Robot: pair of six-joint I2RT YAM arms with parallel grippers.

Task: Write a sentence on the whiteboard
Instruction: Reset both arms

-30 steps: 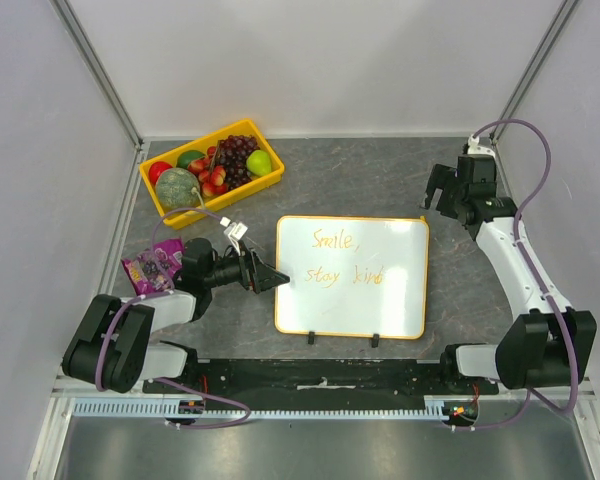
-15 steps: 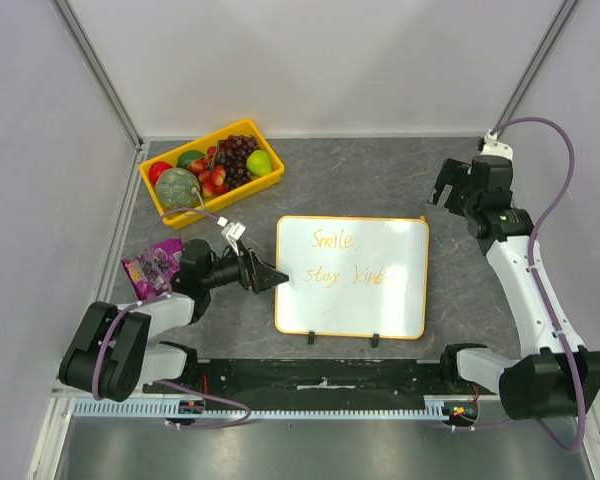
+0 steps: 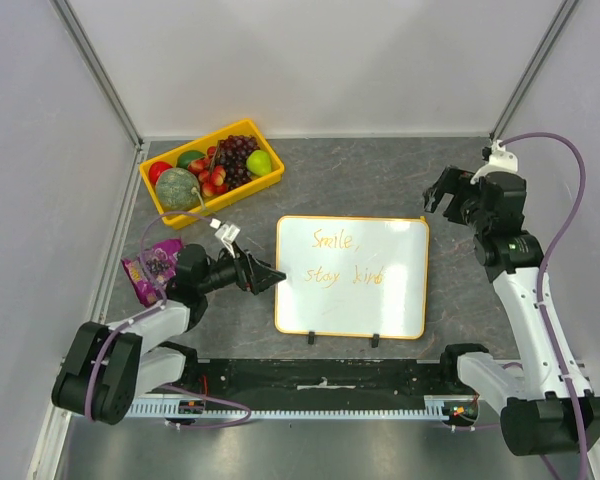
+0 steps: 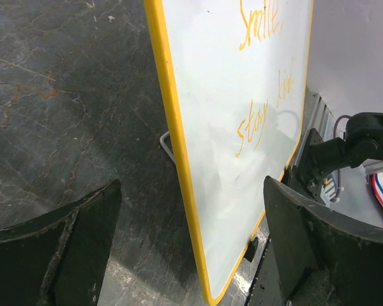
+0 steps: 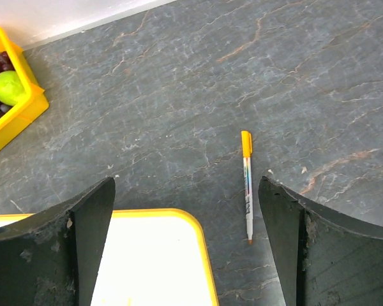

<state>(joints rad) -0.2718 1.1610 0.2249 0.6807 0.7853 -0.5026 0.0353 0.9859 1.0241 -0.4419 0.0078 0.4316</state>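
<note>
The whiteboard (image 3: 352, 300) stands mid-table, its orange-yellow rim around it and two black feet at its near edge. The sentence (image 3: 345, 258) reads "Smile, stay kind" in thin orange writing on two lines. My left gripper (image 3: 267, 277) is open at the board's left edge; in the left wrist view the rim (image 4: 172, 127) runs between the spread fingers (image 4: 70, 248), with the sentence (image 4: 252, 131) beyond. My right gripper (image 3: 445, 195) hangs open above the board's far right corner (image 5: 153, 261). An orange-capped marker pen (image 5: 247, 185) lies on the table below it.
A yellow crate (image 3: 270, 178) of fruit stands at the far left, and its corner (image 5: 16, 118) also shows in the right wrist view. A purple snack bag (image 3: 152, 265) lies beside my left arm. Grey walls close in the table on three sides.
My right arm has swung its elbow toward the near side and the wrist has shifted slightly right. The left gripper has stayed at the board's left edge, both grippers open throughout.
</note>
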